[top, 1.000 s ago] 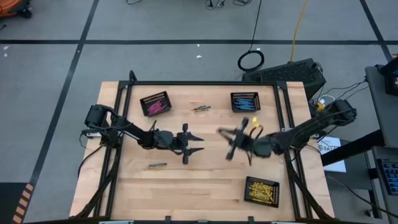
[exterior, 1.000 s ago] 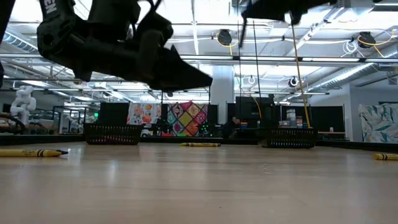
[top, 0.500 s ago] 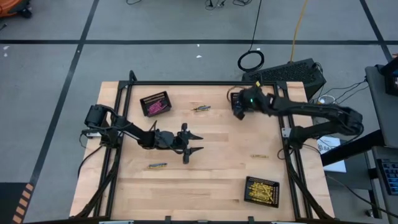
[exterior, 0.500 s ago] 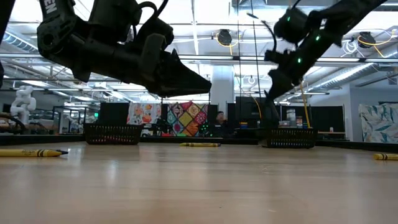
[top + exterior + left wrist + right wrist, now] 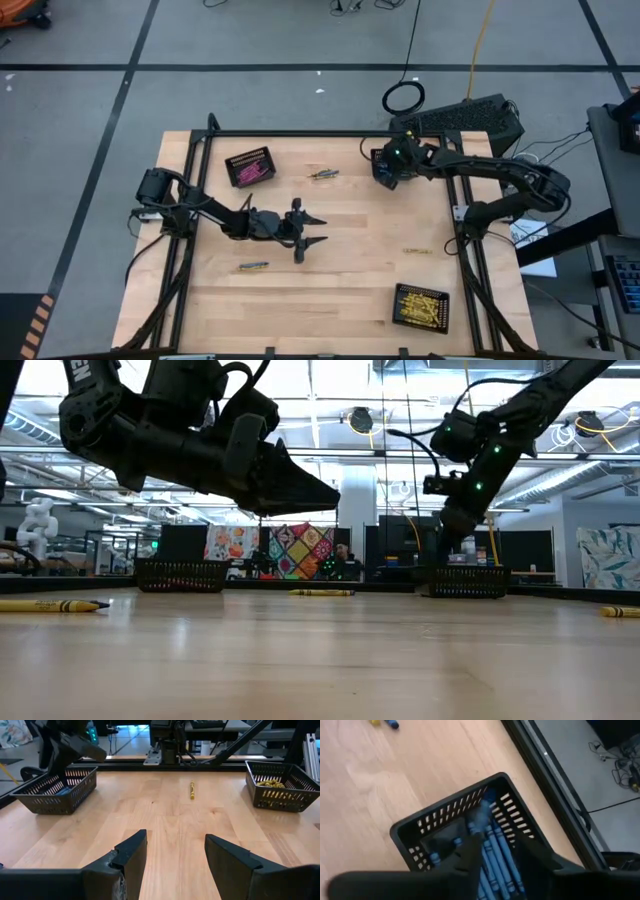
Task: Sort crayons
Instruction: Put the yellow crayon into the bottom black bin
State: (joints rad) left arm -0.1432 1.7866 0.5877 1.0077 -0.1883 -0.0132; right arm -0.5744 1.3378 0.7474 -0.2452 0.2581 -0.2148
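— Crayons [image 5: 492, 855]: piling up blue ones in the blue basket [image 5: 407, 832], at the far right of the counter [image 5: 350, 290]. Sorting by colour, apparently.

— Hovering right above that basket with the right hand [image 5: 505, 855]. Fingers standing parted, gripping nothing. Possibly letting one go, judging by a blurred blue stick just past the tips.

— Keeping pinks in the pink basket [image 5: 248, 167] at far left and yellows in the yellow basket [image 5: 421, 306] at near right. Standing well apart, presumably guarding against mix-ups.

— Leaving strays out on the wood, though: some lying between the two far baskets [image 5: 323, 173], one lying near left [image 5: 253, 266], a yellow one lying at right [image 5: 417, 251].

— Waiting mid-counter with the left hand [image 5: 175, 855], raised, fingers spread wide, carrying nothing.

— Facing that yellow stray, but not lining up for it; just idling.
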